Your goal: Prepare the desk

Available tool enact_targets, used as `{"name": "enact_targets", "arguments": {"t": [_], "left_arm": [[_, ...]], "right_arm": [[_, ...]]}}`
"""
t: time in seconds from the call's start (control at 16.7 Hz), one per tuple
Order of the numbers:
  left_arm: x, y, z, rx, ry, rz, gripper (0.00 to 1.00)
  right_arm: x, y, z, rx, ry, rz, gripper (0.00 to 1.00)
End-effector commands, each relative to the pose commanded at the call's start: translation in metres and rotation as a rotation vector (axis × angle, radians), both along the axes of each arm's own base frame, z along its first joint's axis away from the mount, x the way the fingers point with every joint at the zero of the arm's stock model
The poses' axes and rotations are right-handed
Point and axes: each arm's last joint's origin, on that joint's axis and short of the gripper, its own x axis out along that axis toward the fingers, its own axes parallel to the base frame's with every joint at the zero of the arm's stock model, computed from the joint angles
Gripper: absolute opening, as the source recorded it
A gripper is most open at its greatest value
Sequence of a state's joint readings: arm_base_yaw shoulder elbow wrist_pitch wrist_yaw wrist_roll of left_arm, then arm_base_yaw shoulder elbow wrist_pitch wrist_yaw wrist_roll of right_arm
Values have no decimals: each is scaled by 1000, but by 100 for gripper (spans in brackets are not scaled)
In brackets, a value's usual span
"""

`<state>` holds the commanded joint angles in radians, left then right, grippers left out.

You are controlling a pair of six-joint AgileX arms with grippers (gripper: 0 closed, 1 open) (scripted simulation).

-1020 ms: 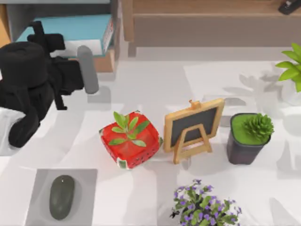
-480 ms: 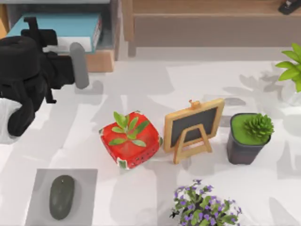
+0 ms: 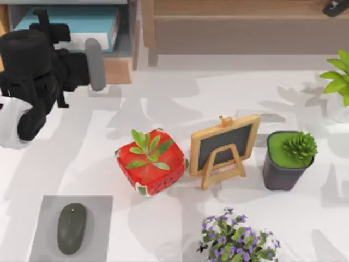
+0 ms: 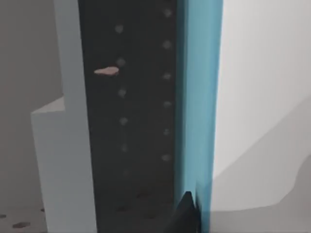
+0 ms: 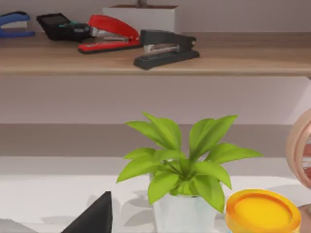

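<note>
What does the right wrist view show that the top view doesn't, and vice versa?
Right wrist view adds: red stapler and black stapler on the wooden shelf, and an orange-lidded jar near the plant.
Top view adds: left tool by the blue book at the desk's back left, strawberry-pattern pot, chalkboard easel, succulent, purple flowers, mouse on the grey mat.
Shared: leafy green plant, white desk.

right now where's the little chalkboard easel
In the top view the chalkboard easel stands on the desk just right of centre, between the red strawberry pot and the dark succulent pot.
</note>
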<state>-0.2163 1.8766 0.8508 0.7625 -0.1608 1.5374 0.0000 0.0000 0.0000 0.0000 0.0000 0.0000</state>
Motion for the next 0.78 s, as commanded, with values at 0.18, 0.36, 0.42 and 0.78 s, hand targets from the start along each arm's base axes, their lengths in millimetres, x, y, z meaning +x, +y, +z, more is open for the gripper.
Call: {"name": "enact_targets", "arguments": {"t": [0.18,0.36,0.42,0.78], "left_arm": [[0,0,0,0,0,0,8],[0,0,0,0,0,0,30],[0,0,0,0,0,0,38],[0,0,0,0,0,0,83]], "right_arm": [[0,0,0,0,0,0,100],[0,0,0,0,0,0,100],[0,0,0,0,0,0,100],[0,0,0,0,0,0,100]]}}
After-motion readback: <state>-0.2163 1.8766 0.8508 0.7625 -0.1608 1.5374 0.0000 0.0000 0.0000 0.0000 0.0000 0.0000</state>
